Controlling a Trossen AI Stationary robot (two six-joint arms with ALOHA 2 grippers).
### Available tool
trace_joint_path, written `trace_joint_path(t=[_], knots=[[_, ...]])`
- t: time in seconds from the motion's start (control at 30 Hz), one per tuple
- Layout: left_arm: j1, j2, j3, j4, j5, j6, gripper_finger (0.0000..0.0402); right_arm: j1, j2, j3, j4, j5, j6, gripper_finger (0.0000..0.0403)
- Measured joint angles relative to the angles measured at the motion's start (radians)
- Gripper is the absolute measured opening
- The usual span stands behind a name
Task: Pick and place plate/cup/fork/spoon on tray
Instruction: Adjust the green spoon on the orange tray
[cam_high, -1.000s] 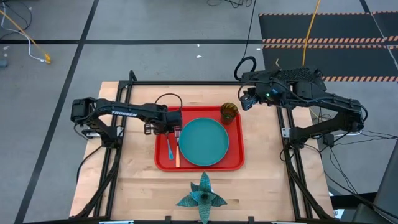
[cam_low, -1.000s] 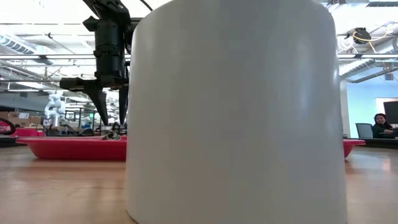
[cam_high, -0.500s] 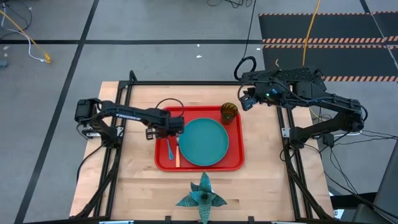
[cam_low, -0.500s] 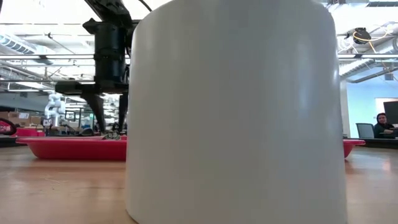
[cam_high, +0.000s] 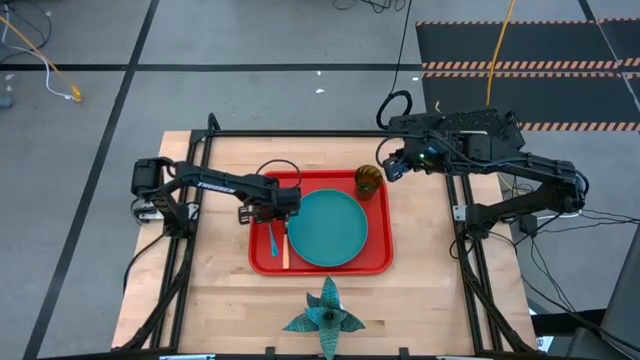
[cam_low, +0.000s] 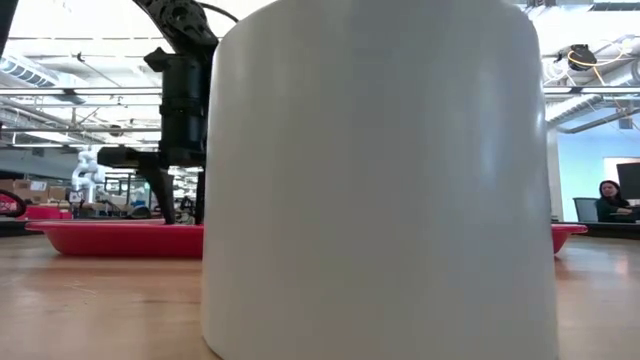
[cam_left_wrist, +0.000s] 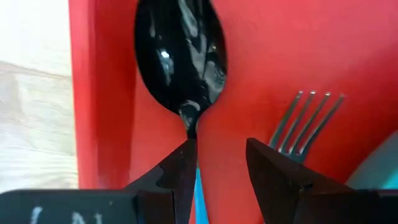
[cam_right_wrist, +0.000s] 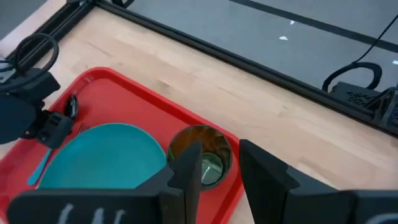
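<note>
Light wood table (cam_high: 420, 260) w/ black frame rails, on a grey floor marked w/ dark tape lines; striped hazard mats lie beyond the far right corner. In the low view a big white cylinder (cam_low: 380, 180) stands right at the lens and blocks most of the table; behind it is an open workshop w/ ceiling ducts and a seated person (cam_low: 610, 196) at far right.

Red tray (cam_high: 375, 262) sits mid-table. On it: teal plate (cam_high: 327, 228) at centre, olive-amber cup (cam_high: 368, 181) at the far right corner, spoon (cam_high: 271, 238) w/ blue handle and fork (cam_high: 285, 245) w/ orange handle side by side along the tray's left strip. A teal spiky star object (cam_high: 324, 315) rests on the table near the front edge, off the tray.

Left jaws (cam_left_wrist: 219, 163) hang low over the tray's left strip, parted and holding nothing: the spoon's neck shows just ahead of one finger, the spoon bowl straight ahead, the fork tines ahead of the other finger. Right jaws (cam_right_wrist: 219, 163) hover above the tray's far right corner, parted and empty, the cup showing just beyond the gap.

Vs. a second ago: left arm has reached further over the tray; the right jaws have edged a little toward the cup. Tray contents unchanged.
</note>
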Motion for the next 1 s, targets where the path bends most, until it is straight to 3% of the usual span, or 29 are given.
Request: trace_joint_path(t=[1.0], knots=[[-0.003,0.007,-0.002,-0.059,-0.010,0.178,0.0145,0.000,-0.002,-0.004,-0.007,-0.023,-0.015,0.0100]])
